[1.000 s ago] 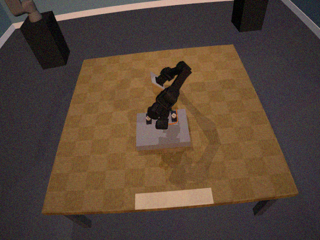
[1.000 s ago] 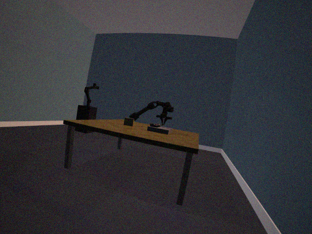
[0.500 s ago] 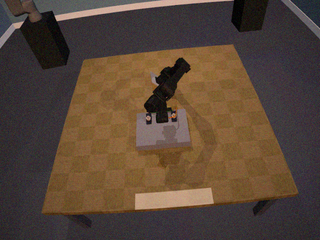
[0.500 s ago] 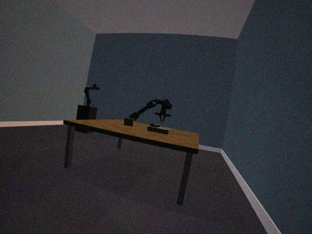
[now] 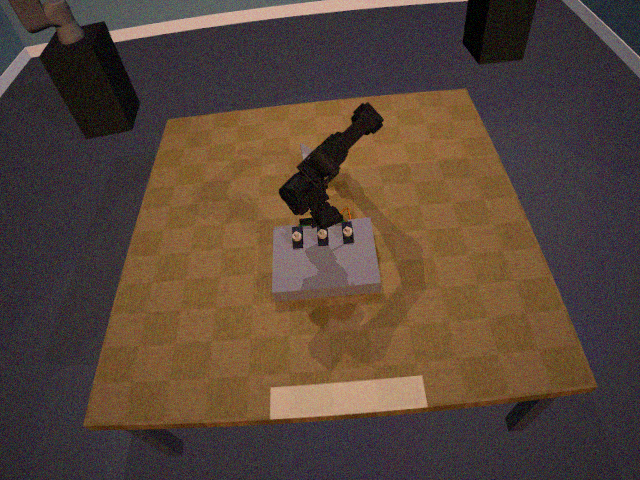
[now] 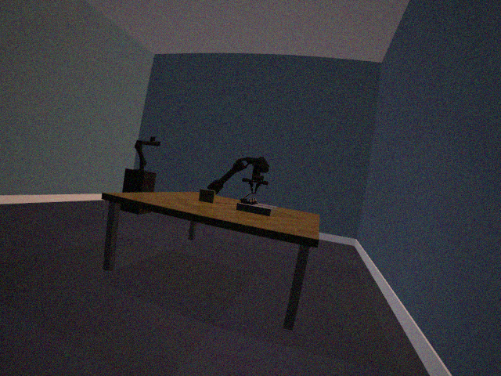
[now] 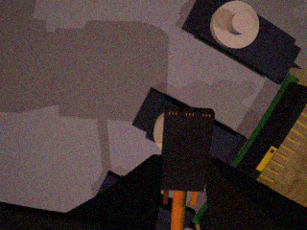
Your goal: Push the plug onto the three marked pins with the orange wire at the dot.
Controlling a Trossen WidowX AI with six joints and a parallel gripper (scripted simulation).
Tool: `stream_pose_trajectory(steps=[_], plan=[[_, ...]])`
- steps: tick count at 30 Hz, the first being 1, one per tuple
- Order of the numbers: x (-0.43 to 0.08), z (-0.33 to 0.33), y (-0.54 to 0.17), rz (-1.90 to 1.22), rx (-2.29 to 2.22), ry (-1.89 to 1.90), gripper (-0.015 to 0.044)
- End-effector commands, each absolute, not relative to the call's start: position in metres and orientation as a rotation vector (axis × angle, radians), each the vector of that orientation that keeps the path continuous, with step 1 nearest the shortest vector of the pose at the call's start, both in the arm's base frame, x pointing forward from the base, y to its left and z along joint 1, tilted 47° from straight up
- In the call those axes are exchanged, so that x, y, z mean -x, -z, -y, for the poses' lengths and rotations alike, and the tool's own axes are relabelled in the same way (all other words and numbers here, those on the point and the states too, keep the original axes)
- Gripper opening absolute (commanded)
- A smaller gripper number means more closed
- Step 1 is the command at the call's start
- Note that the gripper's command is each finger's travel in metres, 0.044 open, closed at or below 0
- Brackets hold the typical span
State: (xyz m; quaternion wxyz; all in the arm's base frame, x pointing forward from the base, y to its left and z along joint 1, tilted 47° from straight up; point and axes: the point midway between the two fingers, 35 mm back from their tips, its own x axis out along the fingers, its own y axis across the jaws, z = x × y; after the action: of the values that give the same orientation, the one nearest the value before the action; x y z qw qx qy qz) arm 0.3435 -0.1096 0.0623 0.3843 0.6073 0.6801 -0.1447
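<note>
While the gripper [image 5: 330,223] [image 6: 253,195] [image 7: 183,167] clasps the servo plug [image 7: 188,149] above the printed holder [image 5: 289,273] [image 6: 254,208] [image 7: 127,157], we mark pickup done; plug sits askew and apart from the pin row [image 7: 288,149], so turning, lining up orange, pushing on, letting go and backing off remain

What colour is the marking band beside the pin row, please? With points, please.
Green [image 7: 265,162], best seen in the wrist view.

Holder [image 5: 326,273] [image 6: 253,208] on bench [image 5: 206,320] [image 6: 182,206]. Three servos in a row on holder: left [image 5: 297,236], middle [image 5: 322,235], right [image 5: 347,232]. Flat strip [image 5: 347,397] at bench's edge, well apart from holder.
</note>
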Motion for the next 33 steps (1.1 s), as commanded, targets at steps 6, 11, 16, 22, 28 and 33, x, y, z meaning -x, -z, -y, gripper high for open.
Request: stream_pose_trajectory(steps=[6, 11, 16, 22, 28, 33], plan=[[-0.310, 0.112, -0.059, -1.719, -1.357, 0.144, 0.0000], [-0.292, 0.113, -0.057, -1.698, -1.252, 0.022, 0.0000], [-0.274, 0.112, -0.056, -1.672, -1.147, -0.097, 0.0000], [-0.252, 0.109, -0.054, -1.634, -1.020, -0.237, 0.0000], [-0.230, 0.105, -0.052, -1.587, -0.892, -0.374, 0.0000], [-0.212, 0.100, -0.050, -1.541, -0.785, -0.485, 0.0000]])
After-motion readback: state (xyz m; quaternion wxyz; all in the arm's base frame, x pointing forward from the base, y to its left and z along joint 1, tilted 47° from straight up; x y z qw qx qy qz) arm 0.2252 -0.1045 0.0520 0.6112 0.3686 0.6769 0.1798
